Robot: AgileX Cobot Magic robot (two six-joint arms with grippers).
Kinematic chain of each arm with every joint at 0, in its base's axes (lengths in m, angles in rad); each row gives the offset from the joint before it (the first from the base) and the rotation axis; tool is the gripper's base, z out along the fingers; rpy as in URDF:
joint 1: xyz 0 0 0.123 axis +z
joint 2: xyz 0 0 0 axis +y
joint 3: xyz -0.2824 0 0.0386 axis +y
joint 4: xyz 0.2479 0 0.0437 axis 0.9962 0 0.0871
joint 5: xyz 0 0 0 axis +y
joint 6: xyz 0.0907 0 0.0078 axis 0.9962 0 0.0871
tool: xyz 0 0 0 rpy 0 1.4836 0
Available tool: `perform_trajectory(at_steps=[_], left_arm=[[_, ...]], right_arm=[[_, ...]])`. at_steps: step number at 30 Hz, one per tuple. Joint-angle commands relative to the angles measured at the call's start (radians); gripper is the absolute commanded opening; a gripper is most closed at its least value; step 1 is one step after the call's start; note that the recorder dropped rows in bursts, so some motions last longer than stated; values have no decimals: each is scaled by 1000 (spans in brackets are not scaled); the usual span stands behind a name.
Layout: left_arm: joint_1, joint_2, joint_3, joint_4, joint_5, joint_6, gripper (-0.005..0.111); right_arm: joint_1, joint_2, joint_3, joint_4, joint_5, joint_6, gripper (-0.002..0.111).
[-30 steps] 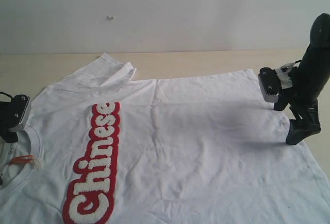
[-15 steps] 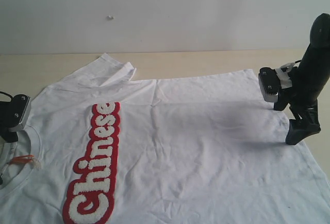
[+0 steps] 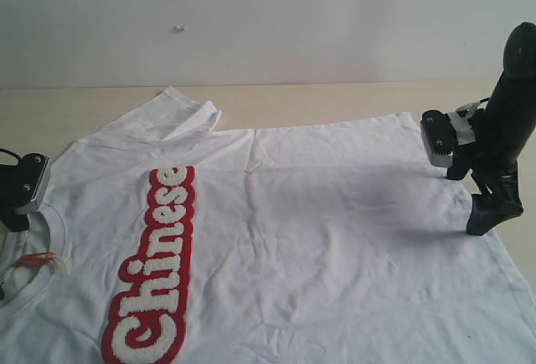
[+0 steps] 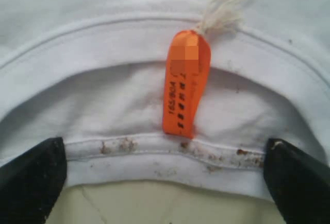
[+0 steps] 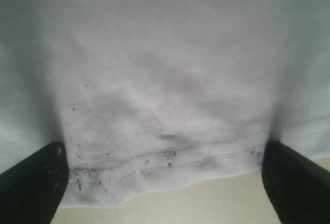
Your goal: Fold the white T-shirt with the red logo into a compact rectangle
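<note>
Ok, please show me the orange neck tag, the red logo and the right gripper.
orange neck tag [image 4: 186, 87], left wrist view, middle of the hanging loop.
red logo [image 3: 159, 268], exterior view, middle of the lettering.
right gripper [image 5: 164, 151], right wrist view, midway between its open fingertips.

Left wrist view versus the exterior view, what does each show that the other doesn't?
Only the left wrist view: print on the orange neck tag, a frayed white thread at its top, brownish specks along the collar, and the left claw open astride the collar. Only the exterior view: the red logo, the far sleeve, the right claw at the hem, the back wall. Both: the white T-shirt, its collar, that tag and bare table.
</note>
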Motion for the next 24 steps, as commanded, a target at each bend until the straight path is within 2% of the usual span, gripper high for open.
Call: perform_trajectory(at_steps=[1, 5, 8, 10, 11, 12, 21, 24], left_arm=[[2, -2, 6, 8, -49, 1, 105], [2, -2, 16, 8, -49, -4, 105], [2, -2, 36, 8, -104, -4, 105], [2, -2, 46, 8, -127, -4, 105], [2, -2, 48, 8, -127, -2, 105], [2, -2, 48, 8, -127, -2, 105], [2, -2, 48, 6, -160, -6, 105], [2, -2, 82, 6, -158, -4, 105]], right_arm=[[-4, 12, -3, -44, 8, 8, 78], [-4, 12, -3, -44, 43, 5, 55], [-4, 12, -3, -44, 90, -18, 36], [-4, 12, -3, -44, 98, -41, 21], [-4, 12, -3, -42, 120, -74, 6], [-4, 12, -3, -42, 132, -89, 0], [-4, 12, -3, -42, 131, -108, 0], [-4, 12, -3, -42, 135, -108, 0]])
